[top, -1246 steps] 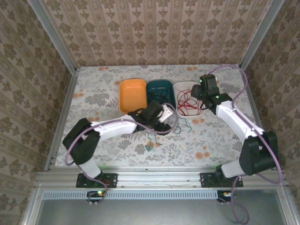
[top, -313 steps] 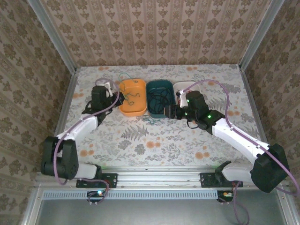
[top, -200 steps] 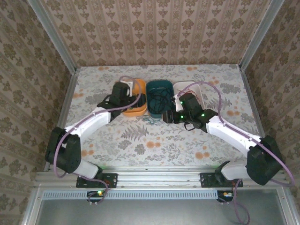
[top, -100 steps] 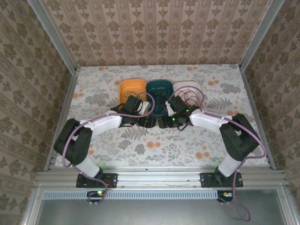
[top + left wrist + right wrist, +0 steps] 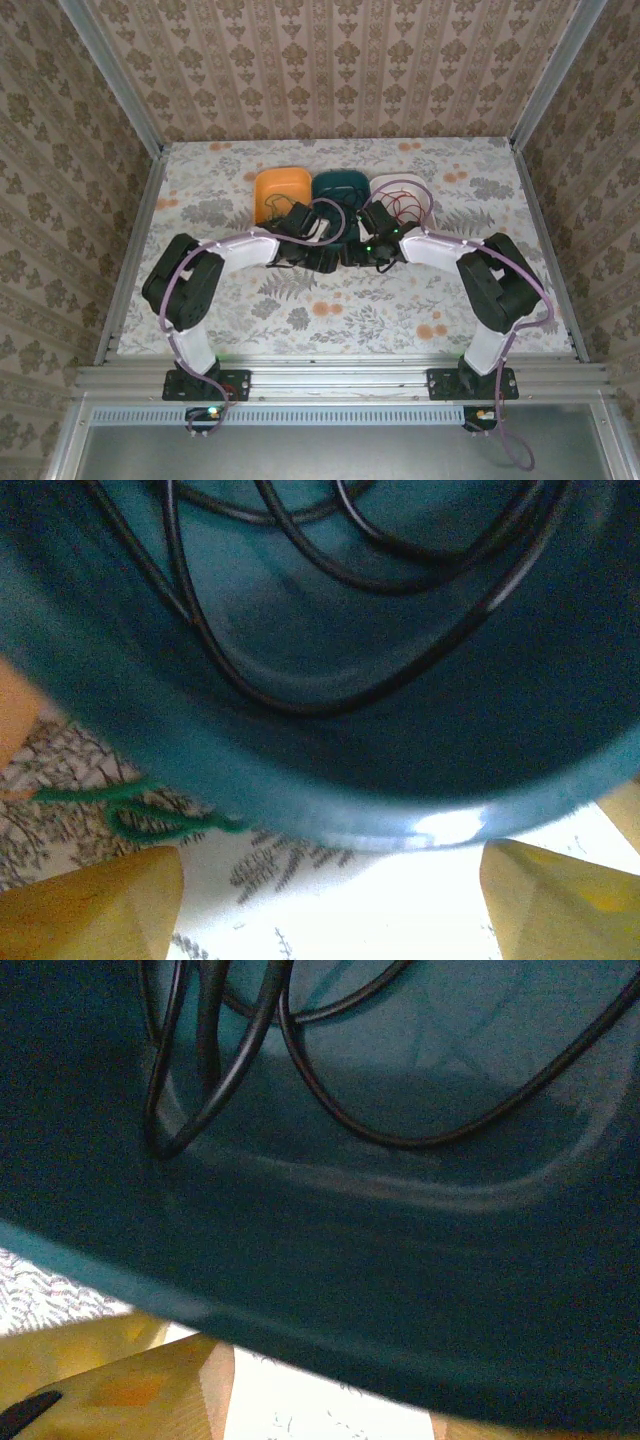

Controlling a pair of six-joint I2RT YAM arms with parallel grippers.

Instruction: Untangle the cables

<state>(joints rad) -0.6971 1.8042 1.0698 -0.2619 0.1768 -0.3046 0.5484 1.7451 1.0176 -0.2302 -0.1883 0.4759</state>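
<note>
Thin black cables (image 5: 300, 707) loop loosely inside the teal tray (image 5: 560, 710). Red cables (image 5: 405, 208) squiggle in the white tray (image 5: 400, 180). 1 green cable (image 5: 150, 818) lies on the table (image 5: 330, 310), against the teal tray's near wall. The orange tray (image 5: 275, 185) is leftmost of the 3. The left gripper (image 5: 325, 880) faces that wall, jaws wide and empty. The right gripper (image 5: 320, 1400) does too, jaws apart with nothing between. A floral cloth covers the table, and patterned wallpaper (image 5: 330, 60) closes 3 sides.

No legible text, label, brand, number or sign on any surface in view.
</note>
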